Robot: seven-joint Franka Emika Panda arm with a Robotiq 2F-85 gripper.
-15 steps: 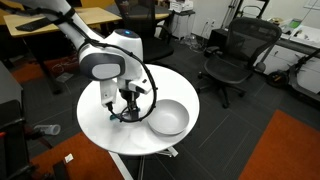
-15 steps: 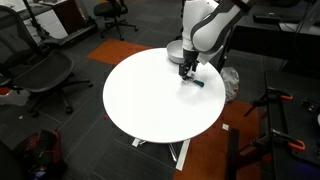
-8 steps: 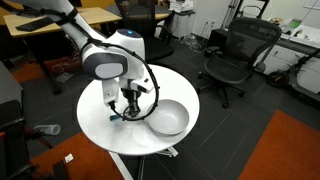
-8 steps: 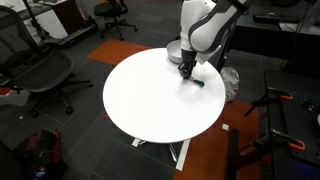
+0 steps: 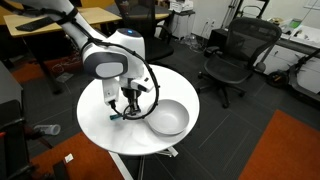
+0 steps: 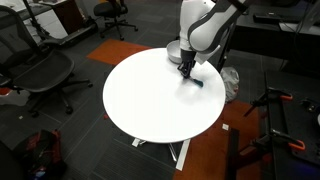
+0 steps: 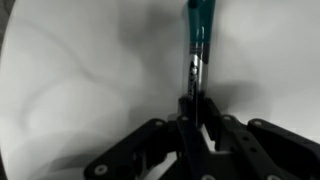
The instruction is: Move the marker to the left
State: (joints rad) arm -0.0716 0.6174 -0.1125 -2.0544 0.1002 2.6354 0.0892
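Note:
The marker (image 7: pixel 196 40) is a thin teal-blue pen with a dark end, held just above the round white table (image 6: pixel 150 100). In the wrist view it runs from the top of the frame down into my gripper (image 7: pixel 196 108), whose two fingers are shut on its dark lower end. In both exterior views the gripper (image 5: pixel 127 110) (image 6: pixel 186 71) is tip-down just above the table near the grey bowl (image 5: pixel 168 119), with the marker (image 6: pixel 196 81) sticking out beside it. The marker (image 5: pixel 117 117) shows as a short teal stub at the fingertips.
The grey bowl (image 6: pixel 176 50) sits close behind the gripper near the table's rim. Black office chairs (image 5: pixel 235 55) (image 6: pixel 40 70) stand on the floor around the table, with desks (image 5: pixel 60 20) behind. An orange carpet patch (image 5: pixel 285 150) lies on the floor.
The gripper's fingers have closed onto the marker's dark end. The arm and the marker have stayed in place.

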